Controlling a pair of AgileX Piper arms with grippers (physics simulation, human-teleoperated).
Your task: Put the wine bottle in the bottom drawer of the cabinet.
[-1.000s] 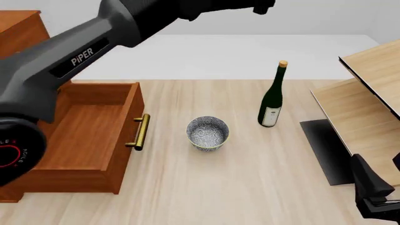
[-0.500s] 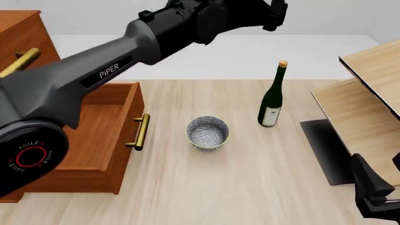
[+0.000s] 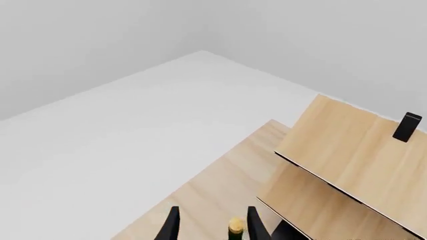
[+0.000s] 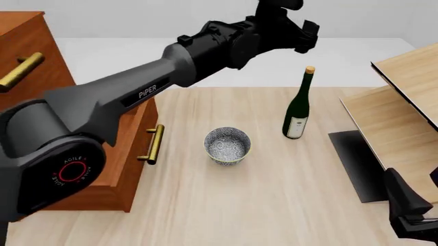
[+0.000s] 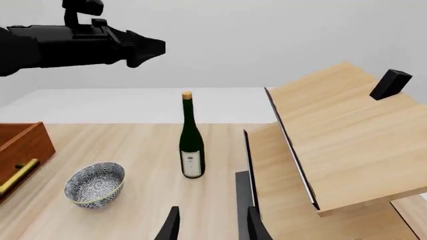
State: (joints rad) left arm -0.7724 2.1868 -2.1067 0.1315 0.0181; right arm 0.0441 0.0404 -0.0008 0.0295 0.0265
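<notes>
Front view: left tool (image 4: pixel 304 36) raised above-left of upright wine bottle (image 4: pixel 298 106)

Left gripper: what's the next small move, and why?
Probably lower the left gripper straight down around the neck of the wine bottle. It hangs open just above the cork, which the left wrist view shows between its fingers. The bottle stands upright and ungrasped beside the bowl, and the bottom drawer already stands open.
</notes>
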